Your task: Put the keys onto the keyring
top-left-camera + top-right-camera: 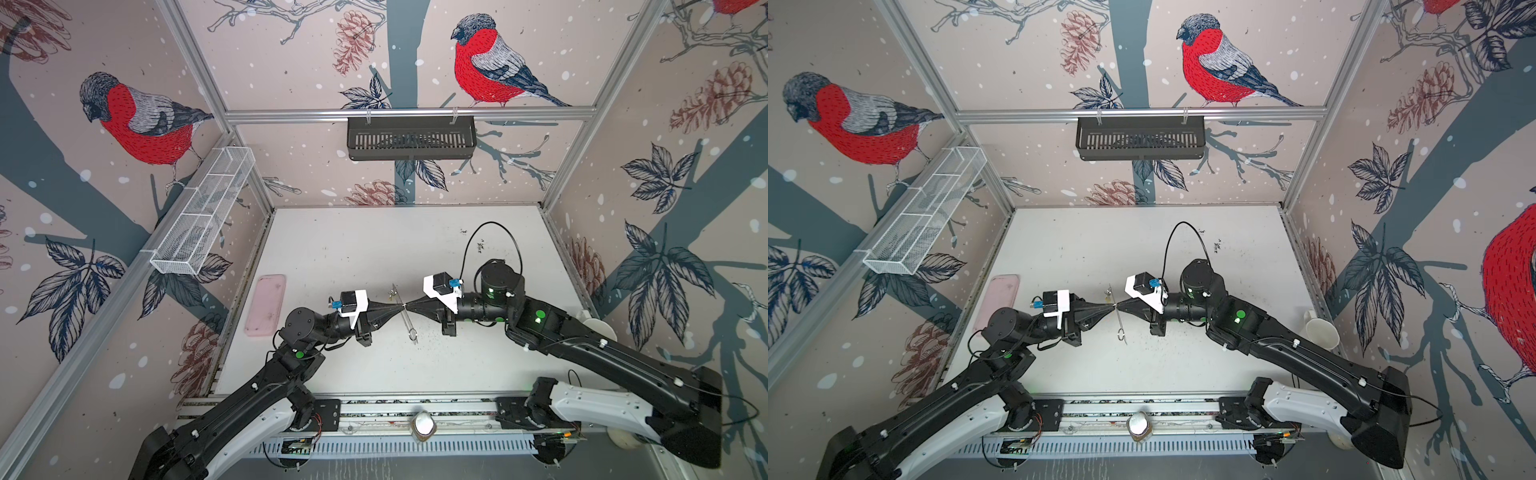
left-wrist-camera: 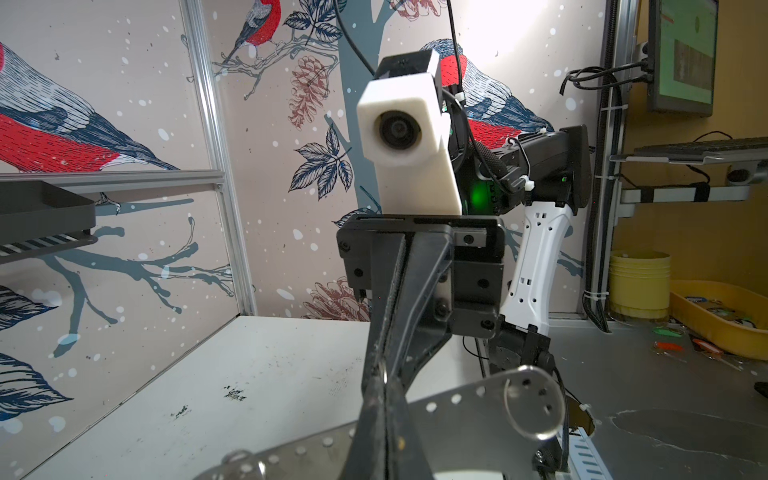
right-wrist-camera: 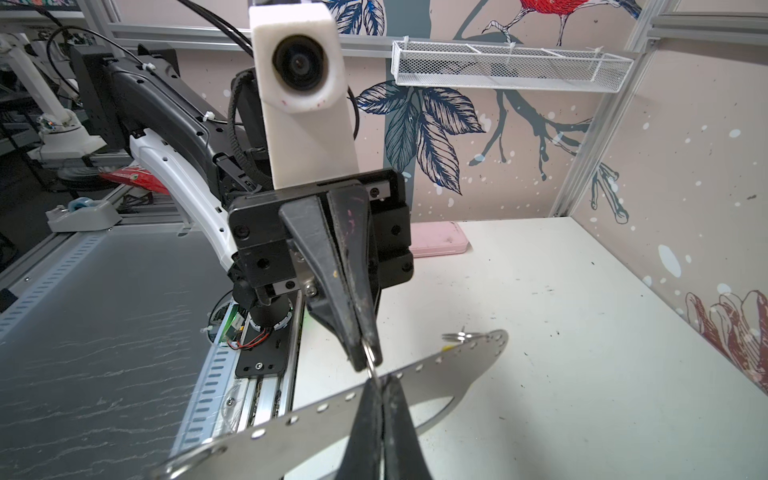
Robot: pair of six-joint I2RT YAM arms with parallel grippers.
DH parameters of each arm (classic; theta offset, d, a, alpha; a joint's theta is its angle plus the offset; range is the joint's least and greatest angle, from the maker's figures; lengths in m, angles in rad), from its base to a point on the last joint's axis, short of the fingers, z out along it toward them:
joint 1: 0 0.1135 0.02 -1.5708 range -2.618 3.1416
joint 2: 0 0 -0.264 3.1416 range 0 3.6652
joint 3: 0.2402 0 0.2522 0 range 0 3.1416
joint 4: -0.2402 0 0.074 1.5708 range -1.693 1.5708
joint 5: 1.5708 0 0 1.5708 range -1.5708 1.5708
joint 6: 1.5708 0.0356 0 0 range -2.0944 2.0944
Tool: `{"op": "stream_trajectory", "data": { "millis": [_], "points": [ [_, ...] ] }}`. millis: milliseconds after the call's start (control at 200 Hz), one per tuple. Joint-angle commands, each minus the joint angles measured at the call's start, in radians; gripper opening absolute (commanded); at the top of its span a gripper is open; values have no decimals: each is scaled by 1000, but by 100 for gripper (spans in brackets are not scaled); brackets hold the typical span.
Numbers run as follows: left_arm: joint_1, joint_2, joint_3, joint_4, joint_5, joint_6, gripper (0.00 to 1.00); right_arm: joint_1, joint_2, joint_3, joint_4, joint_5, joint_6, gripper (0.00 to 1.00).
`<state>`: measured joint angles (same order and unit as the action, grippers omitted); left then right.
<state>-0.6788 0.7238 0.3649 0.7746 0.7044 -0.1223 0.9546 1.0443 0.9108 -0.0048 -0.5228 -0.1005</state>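
Observation:
The keyring [image 3: 457, 365], a flat grey plate with small holes along its edge, is held on edge above the white table [image 1: 374, 249] and shows as a thin line [image 1: 404, 316] in both top views. My left gripper [image 1: 401, 308] and right gripper [image 1: 409, 308] meet tip to tip at its upper edge. Both are shut on a little metal ring [image 3: 372, 358] hooked in that edge. Another ring [image 2: 536, 405] hangs at one end. A yellow speck [image 3: 446, 348] sits by the far-end ring; I cannot tell whether it is a key's tag. The keys do not show otherwise.
A pink tray [image 1: 266, 305] lies at the table's left edge. A white mug [image 1: 1320, 332] stands at the right edge behind the right arm. A white mesh basket [image 1: 203, 216] hangs on the left wall, a black basket [image 1: 411, 137] on the back rail.

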Motion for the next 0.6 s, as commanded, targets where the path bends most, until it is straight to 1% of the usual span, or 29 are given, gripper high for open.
{"op": "stream_trajectory", "data": {
  "millis": [0, 130, 225, 345, 470, 595],
  "points": [
    [-2, -7, -10, 50, 20, -4, 0, 7, 7, 5, 87, 109, 79, 0],
    [-8, -7, -14, 51, -12, 6, 0, 30, 20, -5, 121, 203, 138, 0],
    [-19, -13, -20, 51, -56, 18, 0, 48, 29, -14, 158, 265, 190, 0],
    [-49, -29, -34, 49, -123, 48, 0, 81, 39, -20, 192, 382, 235, 0],
    [-96, -40, -34, 20, -198, 93, 0, 115, 49, -21, 215, 500, 255, 0],
    [-125, -42, -32, 7, -244, 119, 0, 158, 71, -5, 218, 614, 253, 0]
  ]
}}
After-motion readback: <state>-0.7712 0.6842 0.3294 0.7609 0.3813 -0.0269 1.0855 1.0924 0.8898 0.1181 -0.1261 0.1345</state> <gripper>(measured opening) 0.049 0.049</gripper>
